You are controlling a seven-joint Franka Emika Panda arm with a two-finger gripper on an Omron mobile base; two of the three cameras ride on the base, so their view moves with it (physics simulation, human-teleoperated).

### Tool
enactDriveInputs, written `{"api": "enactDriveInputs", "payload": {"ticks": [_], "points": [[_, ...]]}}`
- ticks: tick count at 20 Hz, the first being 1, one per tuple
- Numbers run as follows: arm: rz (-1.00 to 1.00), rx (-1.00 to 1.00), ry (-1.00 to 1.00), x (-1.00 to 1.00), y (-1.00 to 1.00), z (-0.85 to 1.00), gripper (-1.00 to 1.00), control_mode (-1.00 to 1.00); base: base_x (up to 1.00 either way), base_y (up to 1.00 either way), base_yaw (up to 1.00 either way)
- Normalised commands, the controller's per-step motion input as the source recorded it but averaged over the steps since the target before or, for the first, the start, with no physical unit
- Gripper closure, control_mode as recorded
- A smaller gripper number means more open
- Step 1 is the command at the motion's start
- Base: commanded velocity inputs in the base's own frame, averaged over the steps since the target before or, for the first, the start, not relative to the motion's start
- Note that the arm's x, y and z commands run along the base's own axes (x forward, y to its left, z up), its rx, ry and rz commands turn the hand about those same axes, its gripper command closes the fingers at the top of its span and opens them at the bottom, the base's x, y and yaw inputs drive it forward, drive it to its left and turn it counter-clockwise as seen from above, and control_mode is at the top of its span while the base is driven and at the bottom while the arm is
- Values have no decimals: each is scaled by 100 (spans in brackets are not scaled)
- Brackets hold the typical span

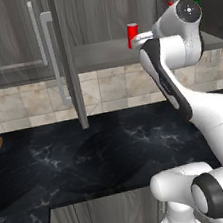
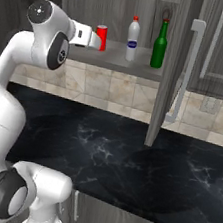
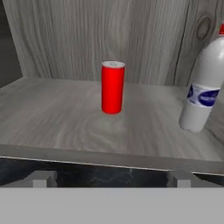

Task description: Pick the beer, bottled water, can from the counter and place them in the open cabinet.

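The arm (image 1: 180, 83) is built of smooth, glossy white rounded shells, joined by dark grey to black ring-shaped joints. A round black end cap with a small pale centre mark is carried at the upper joint (image 2: 39, 12). A black band is set along one link.

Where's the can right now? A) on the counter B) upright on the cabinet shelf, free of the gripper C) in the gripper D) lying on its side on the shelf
B: the can stands upright on the open cabinet shelf, apart from the bottled water, with nothing gripping it.
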Motion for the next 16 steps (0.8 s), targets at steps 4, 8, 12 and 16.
{"api": "enactDriveInputs", "payload": {"ticks": [4,8,12,16], "points": [[0,0,0,-78,0,29,-100,-100,0,0,0],[0,0,0,-88,0,26,-100,-100,0,0,0],[0,0,0,-94,0,19,-100,-100,0,0,0],[0,0,-1,-99,0,11,-100,-100,0,0,0]]}}
